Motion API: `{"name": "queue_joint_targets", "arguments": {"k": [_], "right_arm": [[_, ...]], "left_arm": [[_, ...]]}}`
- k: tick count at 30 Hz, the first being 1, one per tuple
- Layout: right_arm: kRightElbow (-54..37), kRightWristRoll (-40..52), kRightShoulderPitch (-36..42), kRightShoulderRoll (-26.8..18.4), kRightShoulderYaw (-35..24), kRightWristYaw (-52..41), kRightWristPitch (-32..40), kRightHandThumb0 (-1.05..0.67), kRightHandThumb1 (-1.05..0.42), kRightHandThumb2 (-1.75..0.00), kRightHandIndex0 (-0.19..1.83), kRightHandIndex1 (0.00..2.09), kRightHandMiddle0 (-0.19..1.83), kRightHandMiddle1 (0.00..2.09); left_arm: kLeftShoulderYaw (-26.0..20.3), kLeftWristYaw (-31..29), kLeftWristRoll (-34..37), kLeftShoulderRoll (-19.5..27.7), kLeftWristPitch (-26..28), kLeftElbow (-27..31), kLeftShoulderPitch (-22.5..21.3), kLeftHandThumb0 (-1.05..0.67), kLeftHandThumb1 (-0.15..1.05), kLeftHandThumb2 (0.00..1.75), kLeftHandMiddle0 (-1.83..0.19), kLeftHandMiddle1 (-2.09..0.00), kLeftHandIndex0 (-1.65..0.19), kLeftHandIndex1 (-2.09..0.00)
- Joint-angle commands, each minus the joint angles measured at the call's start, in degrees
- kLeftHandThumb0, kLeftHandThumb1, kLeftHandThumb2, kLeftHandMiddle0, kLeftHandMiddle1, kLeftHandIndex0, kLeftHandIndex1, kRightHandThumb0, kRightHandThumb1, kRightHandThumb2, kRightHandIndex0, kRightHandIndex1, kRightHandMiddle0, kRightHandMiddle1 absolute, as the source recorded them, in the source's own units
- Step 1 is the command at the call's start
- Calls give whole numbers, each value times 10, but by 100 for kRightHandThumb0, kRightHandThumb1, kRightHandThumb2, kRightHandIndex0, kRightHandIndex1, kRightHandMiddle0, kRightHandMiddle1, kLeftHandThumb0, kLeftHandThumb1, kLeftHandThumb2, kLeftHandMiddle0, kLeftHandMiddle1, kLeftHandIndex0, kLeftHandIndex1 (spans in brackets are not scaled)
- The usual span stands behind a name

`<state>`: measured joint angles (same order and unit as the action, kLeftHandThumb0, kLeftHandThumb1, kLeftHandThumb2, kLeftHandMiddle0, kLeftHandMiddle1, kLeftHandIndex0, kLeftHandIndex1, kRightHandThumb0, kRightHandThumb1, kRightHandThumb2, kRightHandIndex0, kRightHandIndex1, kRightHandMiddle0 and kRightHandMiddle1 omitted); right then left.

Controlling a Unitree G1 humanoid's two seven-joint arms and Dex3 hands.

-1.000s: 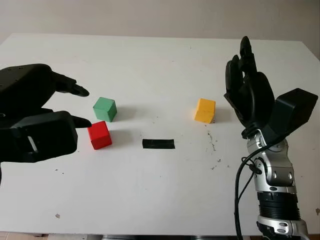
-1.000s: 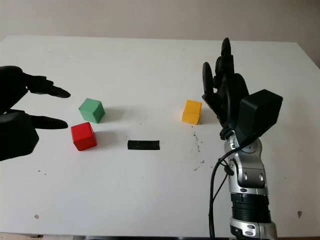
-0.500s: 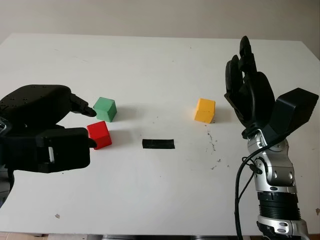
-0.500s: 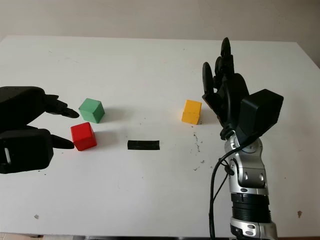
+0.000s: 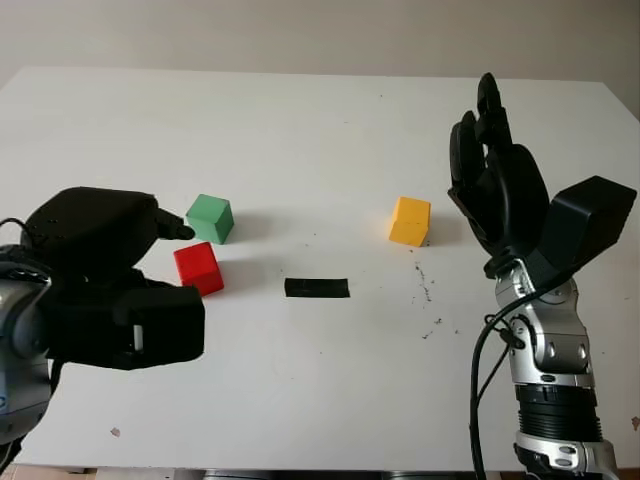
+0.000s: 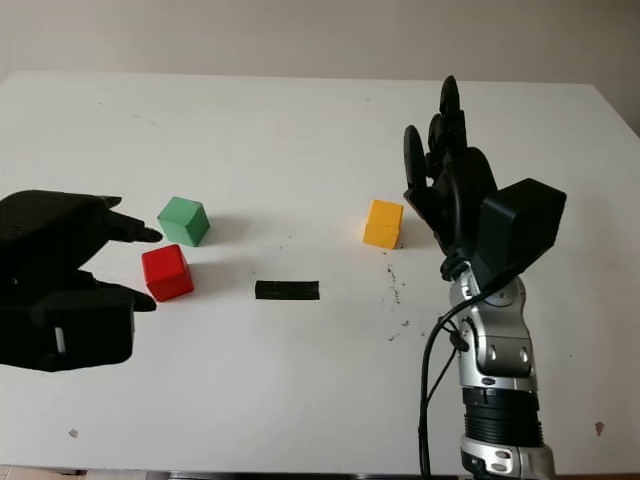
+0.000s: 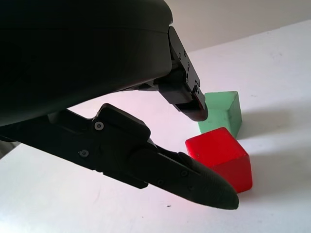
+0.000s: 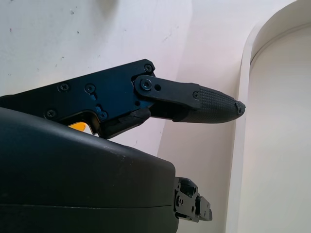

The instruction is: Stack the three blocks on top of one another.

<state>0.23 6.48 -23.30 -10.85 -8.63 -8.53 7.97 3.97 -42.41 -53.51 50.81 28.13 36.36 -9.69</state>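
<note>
1. Bench [image 5: 320, 120], white, carries three blocks and a black strip [image 5: 317, 288].
2. Left hand [image 5: 110, 280] hovers low, open and holding nothing; its fingers [image 7: 194, 182] reach toward the red block [image 5: 198, 268], one fingertip just beside it, another near the green block [image 5: 210, 218].
3. Green block sits just beyond the red one, close but apart.
4. Right hand [image 5: 495, 185] is held about level above the bench, open and empty, fingers pointing forward, toward the bench's far edge.
5. Yellow block [image 5: 410, 221] stands near the right fingers, on their inner side, well apart from the other two.
</note>
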Motion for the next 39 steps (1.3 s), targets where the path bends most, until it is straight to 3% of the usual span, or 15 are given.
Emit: {"name": "queue_joint_targets", "arguments": {"k": [1,7,14,39], "right_arm": [[-9,1,2,-8,-1,-1,-4,-69,-105,-61,-19,0,-19,0],[-13,2,5,-10,-1,-6,-2,-70,-105,-61,-19,0,-19,0],[-14,2,7,-14,-2,-12,-6,-69,-105,-63,-19,0,-19,0],[-16,10,6,-13,-3,-7,-7,-68,-105,-63,-19,0,-19,0]], "left_arm": [[3,7,-13,-14,-10,-6,1,-91,102,7,-21,-4,-59,-1],[5,30,-58,-41,-43,-27,8,-90,102,6,-21,-5,-64,-4],[8,16,-111,-69,-62,-42,1,-89,104,6,-20,-5,-63,-4],[-6,16,-127,-117,-97,-77,-7,-87,104,5,-23,-6,-75,-10]]}}
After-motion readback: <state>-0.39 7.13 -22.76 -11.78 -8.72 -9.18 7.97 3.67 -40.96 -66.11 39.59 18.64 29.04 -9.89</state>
